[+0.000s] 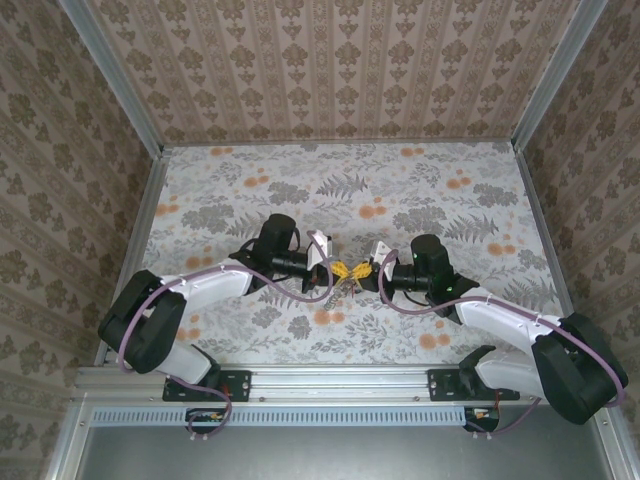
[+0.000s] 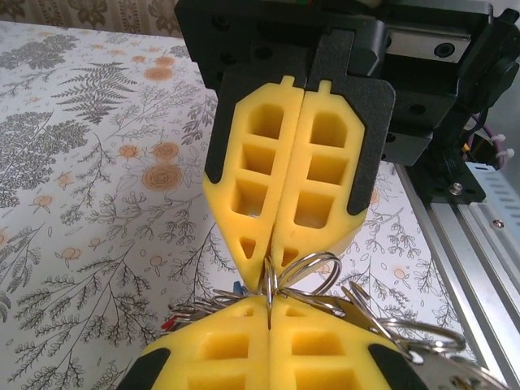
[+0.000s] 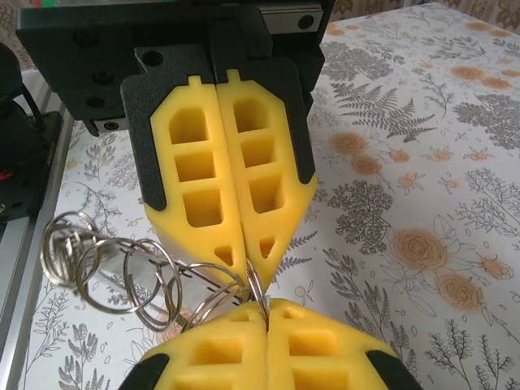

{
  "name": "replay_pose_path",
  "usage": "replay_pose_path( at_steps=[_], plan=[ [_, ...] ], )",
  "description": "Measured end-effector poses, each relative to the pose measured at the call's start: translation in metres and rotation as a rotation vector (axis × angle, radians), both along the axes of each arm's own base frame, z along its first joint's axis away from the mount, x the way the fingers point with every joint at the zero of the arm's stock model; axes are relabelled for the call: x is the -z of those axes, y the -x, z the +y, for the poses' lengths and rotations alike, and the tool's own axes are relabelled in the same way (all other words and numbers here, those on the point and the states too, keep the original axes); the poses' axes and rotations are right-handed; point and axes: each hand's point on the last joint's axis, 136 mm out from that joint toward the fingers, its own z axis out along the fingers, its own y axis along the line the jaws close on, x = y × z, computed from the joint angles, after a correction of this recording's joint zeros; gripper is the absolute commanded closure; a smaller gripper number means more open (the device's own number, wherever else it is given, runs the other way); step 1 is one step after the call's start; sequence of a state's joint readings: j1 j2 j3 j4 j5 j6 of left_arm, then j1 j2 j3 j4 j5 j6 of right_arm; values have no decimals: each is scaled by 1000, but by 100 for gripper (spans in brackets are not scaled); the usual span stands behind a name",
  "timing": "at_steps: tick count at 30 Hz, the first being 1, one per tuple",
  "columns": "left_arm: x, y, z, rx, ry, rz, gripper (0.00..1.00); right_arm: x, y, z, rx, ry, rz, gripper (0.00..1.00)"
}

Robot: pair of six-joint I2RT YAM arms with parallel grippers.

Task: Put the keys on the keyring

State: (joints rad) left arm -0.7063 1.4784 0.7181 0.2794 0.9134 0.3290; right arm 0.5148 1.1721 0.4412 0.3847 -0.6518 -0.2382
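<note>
We are noting the left gripper [image 1: 335, 268] and right gripper [image 1: 366, 272] sitting tip to tip over the middle of the floral table [image 1: 400, 190]. Both are pinching silver keyring [image 2: 318, 254] loops between pressed-together fingers. Keys [image 2: 234, 289] are peeking out beside the left fingertips, mostly hidden.

The left gripper [image 2: 269, 318] sits at the bottom edge, its yellow fingers pressed together, tip to tip with the right gripper [image 2: 269, 258] above, whose fingers are likewise closed. A thin silver keyring [image 2: 320, 255] is pinched in both seams. More wire loops [image 2: 382, 325] bunch to its right above the floral table [image 2: 81, 203].
</note>
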Motion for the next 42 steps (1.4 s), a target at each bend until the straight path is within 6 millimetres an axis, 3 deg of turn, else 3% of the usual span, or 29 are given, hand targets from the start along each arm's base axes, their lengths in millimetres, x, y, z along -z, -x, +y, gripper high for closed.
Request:
replay_pose_path(
  at_steps=[9,17,25,34,42],
  plan=[
    [4,7,-1,14,-9,10,100,6,8,0,-18,93,10,95],
    [19,27,3,42,-56,61,100,20,25,4,-46,168,54,86],
    [21,31,6,42,-69,66,100,37,36,-3,-27,173,85,81],
    [30,36,12,49,-111,99,100,32,32,-4,-2,174,58,77],
    [22,33,8,49,-106,93,100,33,33,1,-33,192,40,76]
  ],
)
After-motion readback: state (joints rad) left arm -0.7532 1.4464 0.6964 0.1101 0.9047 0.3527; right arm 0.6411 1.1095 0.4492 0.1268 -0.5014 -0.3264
